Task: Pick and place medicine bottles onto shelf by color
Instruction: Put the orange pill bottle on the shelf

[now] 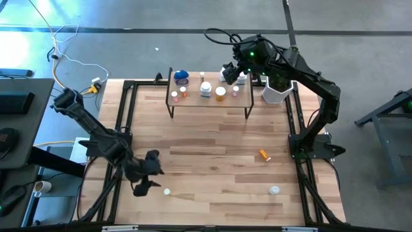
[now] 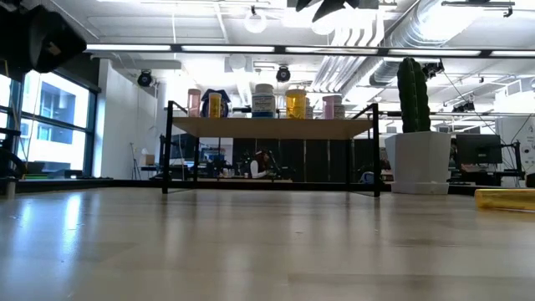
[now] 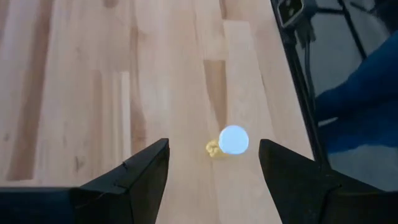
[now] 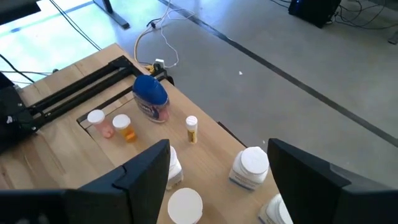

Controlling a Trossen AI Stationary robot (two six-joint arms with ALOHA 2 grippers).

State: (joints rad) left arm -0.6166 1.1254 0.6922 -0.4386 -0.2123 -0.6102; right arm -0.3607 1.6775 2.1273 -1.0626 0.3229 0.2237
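**Left arm over a small bottle, right arm above the shelf**

My left end effector (image 1: pixel 149 175) hung low over the near-left part of the surface (image 1: pixel 212 142), its fingers spread wide and holding nothing. Through its wrist camera I saw a small white-capped bottle (image 3: pixel 232 141) with a yellowish body standing on the planks between the two fingers (image 3: pixel 140 171), closer to one of them and touching neither. From above, that bottle (image 1: pixel 167 191) lay just beside the end effector.

My right end effector (image 1: pixel 230 73) was up over the right end of the shelf (image 1: pixel 193 100), also open and empty. Below it stood several bottles: a blue-lidded jar (image 4: pixel 151 94) at the far end, a pink bottle (image 4: pixel 99 122) and an orange bottle (image 4: pixel 124 127) side by side, a thin yellow vial (image 4: pixel 191 129), and white bottles (image 4: pixel 250 167) nearest the fingers.

Two bottles were lying off the shelf on the right side of the surface: an orange one on its side (image 1: pixel 264 154) and a white one (image 1: pixel 274 190) nearer the front edge. A potted cactus (image 2: pixel 415 125) stood beside the shelf's right end.
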